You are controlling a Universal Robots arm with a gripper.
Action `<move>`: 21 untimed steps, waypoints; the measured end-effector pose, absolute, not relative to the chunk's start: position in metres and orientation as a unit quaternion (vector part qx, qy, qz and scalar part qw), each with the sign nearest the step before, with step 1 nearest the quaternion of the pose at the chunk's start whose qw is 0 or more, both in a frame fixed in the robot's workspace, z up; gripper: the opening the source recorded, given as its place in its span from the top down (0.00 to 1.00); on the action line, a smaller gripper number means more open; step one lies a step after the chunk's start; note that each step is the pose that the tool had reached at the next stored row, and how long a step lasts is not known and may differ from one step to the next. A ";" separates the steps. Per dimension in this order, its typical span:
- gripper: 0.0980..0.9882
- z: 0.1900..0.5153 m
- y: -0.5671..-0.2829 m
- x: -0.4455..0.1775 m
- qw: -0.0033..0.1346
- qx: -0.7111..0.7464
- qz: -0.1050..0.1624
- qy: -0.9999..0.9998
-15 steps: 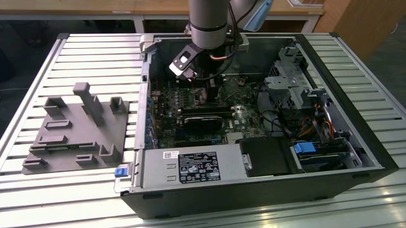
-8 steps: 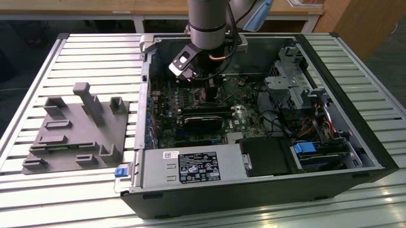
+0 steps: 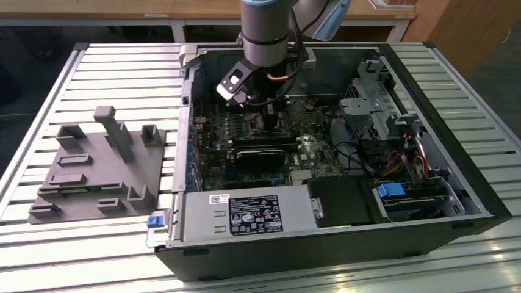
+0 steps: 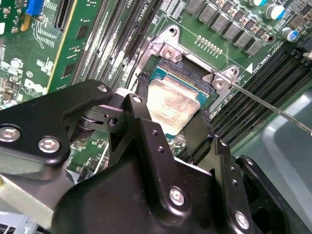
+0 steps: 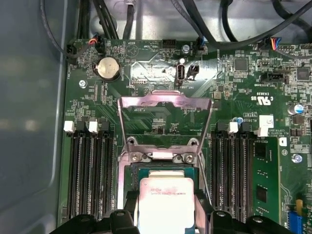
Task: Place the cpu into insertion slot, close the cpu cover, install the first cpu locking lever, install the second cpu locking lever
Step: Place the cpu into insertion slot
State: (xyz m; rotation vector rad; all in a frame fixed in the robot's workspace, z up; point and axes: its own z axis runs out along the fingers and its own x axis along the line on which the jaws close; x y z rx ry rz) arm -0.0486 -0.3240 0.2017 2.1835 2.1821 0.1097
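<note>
Slatted table (image 3: 106,61) carries an open computer case (image 3: 326,244). Inside, the claw (image 4: 170,114) is clamped on the chip (image 5: 165,202), held between its fingers over the socket (image 4: 190,78). Just beyond the fingertips, the cover (image 5: 165,101) stands raised.

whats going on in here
A robot arm reaches down into an open computer case. Its gripper is shut on the cpu, holding it right at the insertion slot on the green board. The cpu cover stands raised behind the slot, not yet closed.
</note>
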 end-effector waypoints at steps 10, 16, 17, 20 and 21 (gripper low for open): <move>0.50 0.194 -0.319 -0.049 0.028 0.707 0.034 0.706; 0.50 0.194 -0.319 -0.049 0.028 0.707 0.034 0.706; 0.50 0.194 -0.319 -0.049 0.028 0.707 0.034 0.706; 0.49 0.194 -0.319 -0.049 0.028 0.707 0.034 0.706; 0.49 0.193 -0.319 -0.049 0.028 0.707 0.034 0.706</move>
